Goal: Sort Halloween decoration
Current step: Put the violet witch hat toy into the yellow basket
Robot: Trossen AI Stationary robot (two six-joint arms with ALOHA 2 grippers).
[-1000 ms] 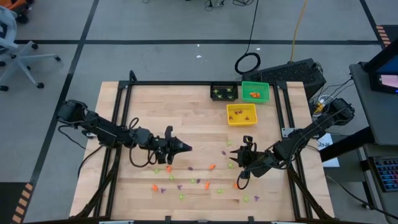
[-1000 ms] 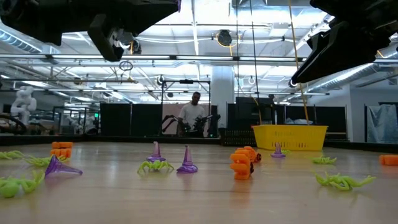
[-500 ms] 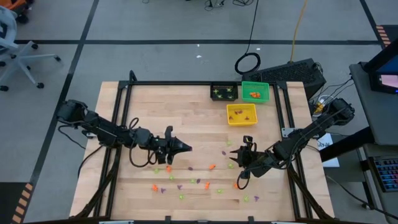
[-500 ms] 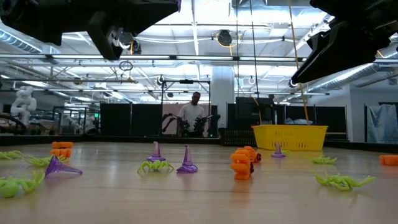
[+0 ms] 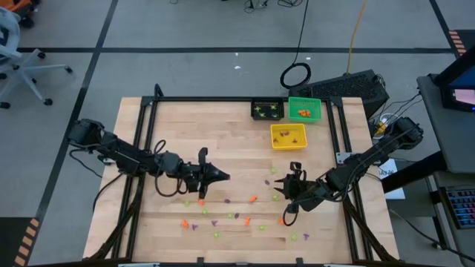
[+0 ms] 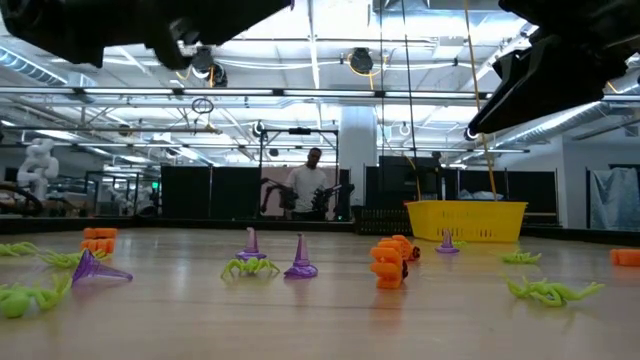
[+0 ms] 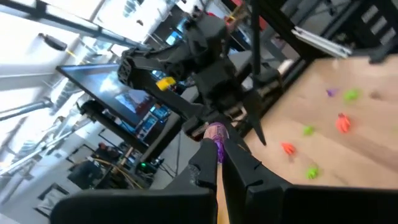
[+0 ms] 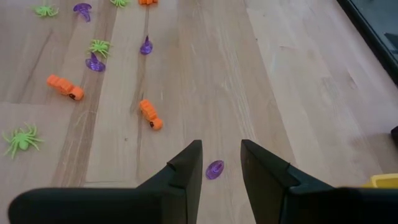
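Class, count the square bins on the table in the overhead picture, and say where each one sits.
3: black bin and green bin side by side at the table's far edge; yellow bin just in front of them. None seems hidden.

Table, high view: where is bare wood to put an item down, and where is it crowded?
Bare wood lies on the table: the far left part beside the black bin, and the stretch between the yellow bin and the left end effector. Trinkets crowd the near half, from the left arm across to the right end effector.
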